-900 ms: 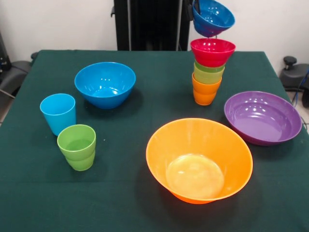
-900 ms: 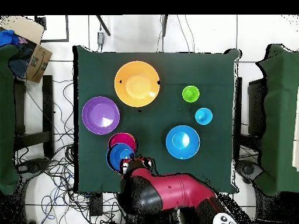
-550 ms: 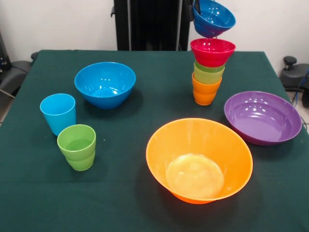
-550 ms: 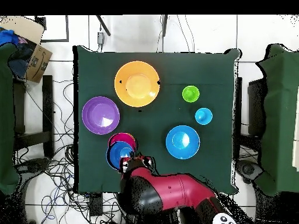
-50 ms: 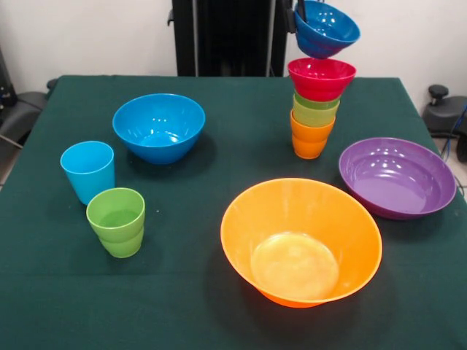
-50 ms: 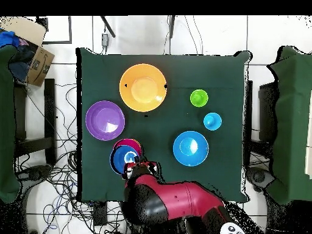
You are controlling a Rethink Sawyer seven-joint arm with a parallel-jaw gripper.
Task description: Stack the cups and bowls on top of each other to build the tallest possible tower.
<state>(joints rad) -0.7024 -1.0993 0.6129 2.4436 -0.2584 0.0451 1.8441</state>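
Gripper (image 5: 299, 10) pinches the rim of a tilted blue bowl (image 5: 325, 28) just above the tower (image 5: 315, 109), so it should level the bowl, center it over the red bowl (image 5: 322, 77), then lower slowly.

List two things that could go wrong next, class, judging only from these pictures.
The blue bowl hangs tilted above the red bowl; released like that, it might land crooked and slide off. The tower rests on one narrow orange cup, so a nudge may topple it towards the purple bowl.

Robotics lab: cloth-covered table (image 6: 164, 61), tangled floor cables (image 6: 61, 177).
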